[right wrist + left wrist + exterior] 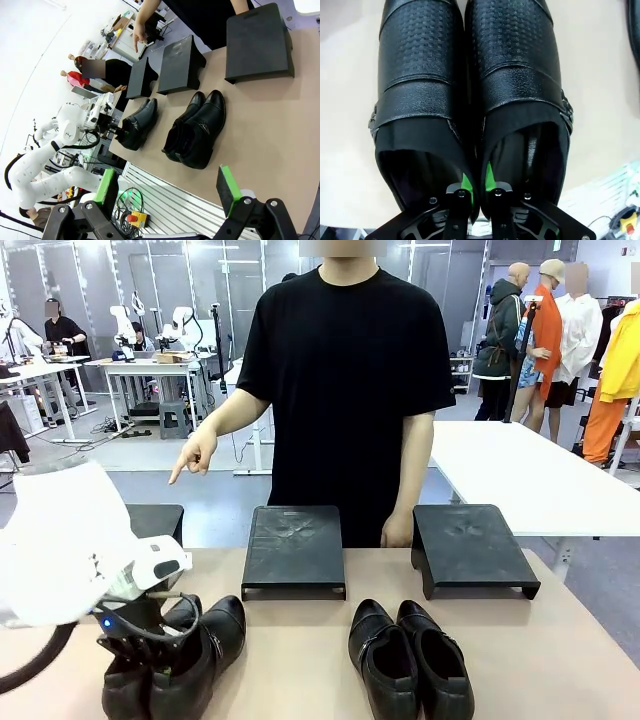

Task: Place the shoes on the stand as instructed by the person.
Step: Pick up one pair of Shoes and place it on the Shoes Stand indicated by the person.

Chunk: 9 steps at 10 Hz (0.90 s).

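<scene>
Up close, the black shoes [422, 75] show pebbled, glossy uppers.

Open-plan robotics lab, long white work tables [520, 475] on a grey floor [200, 490], loose black cables [118, 428] beside them; silver slotted aluminium bench frame [165, 197], yellow box with red emergency-stop button [136, 218], white jointed robot arm [37, 167]

One pair of shiny black shoes [190, 655] stands side by side, toes away from the left gripper [476, 184], which pinches their inner sides together. The other pair [410, 660] lies well off to its right. The person [345, 370] points one hand [196, 454] down, far beyond the held pair.
</scene>
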{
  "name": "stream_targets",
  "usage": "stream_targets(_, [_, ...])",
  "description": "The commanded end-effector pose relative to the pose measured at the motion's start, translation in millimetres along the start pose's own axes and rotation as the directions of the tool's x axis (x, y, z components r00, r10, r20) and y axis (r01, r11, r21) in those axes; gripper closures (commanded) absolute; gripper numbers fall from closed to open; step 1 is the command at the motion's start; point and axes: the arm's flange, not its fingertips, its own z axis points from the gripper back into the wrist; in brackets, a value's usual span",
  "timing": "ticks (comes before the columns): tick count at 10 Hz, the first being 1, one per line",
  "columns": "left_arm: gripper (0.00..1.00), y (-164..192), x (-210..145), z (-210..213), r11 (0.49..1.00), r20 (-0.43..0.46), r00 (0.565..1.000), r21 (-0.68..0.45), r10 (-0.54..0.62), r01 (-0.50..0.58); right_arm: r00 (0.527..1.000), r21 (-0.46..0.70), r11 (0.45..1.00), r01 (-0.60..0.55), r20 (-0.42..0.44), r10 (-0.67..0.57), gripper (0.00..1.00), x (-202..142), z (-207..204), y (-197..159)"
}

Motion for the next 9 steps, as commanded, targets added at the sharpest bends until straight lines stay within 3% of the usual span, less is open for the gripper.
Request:
stream_targets(1, [1.0,2.4,-10.6,69.0,0.998,0.037,0.998,0.02,-0.055,0.054,1.0,0.005,1.0,-0.019,0.01,0.019,0.0,0.9,0.5,1.2])
stream_targets(3, [1.0,28.0,-18.9,125.0,0.995,0.11,0.99,0.042,-0.09,0.086,1.0,0.005,1.0,-0.019,0.01,0.019,0.0,0.9,0.5,1.2])
stream_targets(7, [1.0,92.4,-26.3,179.6,0.998,0.2,0.979,0.035,-0.049,0.043,1.0,0.005,1.0,-0.019,0.01,0.019,0.0,0.9,0.5,1.2])
stream_targets(9, [1.0,100.7,-36.6,189.0,0.988,0.211,0.965,0.013,-0.152,0.153,1.0,0.005,1.0,-0.019,0.01,0.019,0.0,0.9,0.5,1.2])
